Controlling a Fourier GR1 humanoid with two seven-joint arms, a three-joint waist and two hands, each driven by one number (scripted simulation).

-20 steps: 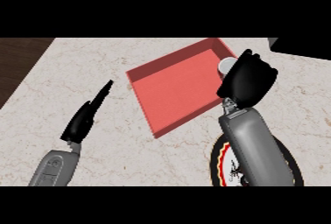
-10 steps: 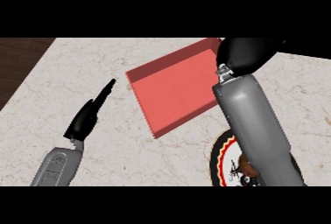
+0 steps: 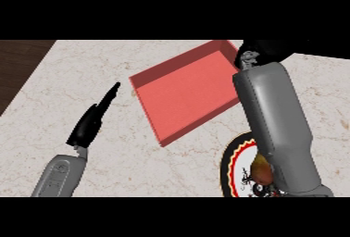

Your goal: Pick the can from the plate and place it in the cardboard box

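The cardboard box (image 3: 184, 92) is a shallow reddish open tray lying slantwise on the marble counter. My right hand (image 3: 268, 48) hangs over its far right corner, curled and partly cut off at the view's top. The can is hidden inside that hand. Its grey forearm (image 3: 273, 125) stretches up from the lower right and covers much of the plate (image 3: 234, 163), a round plate with a red, yellow and black rim. On the left, my left hand (image 3: 91, 122) rests open over the counter beside the box, fingers straight and pointing up.
An orange-brown patch (image 3: 259, 169) shows on the plate beside the forearm; what it is cannot be told. The counter's left edge (image 3: 27, 83) runs diagonally at the upper left, with dark wood beyond. Bare marble (image 3: 157, 171) lies between the left hand and the plate.
My right hand has moved away from me from over the box's right side to its far right corner. The can's pale top, seen in it a second ago, no longer shows. The left hand stays put.
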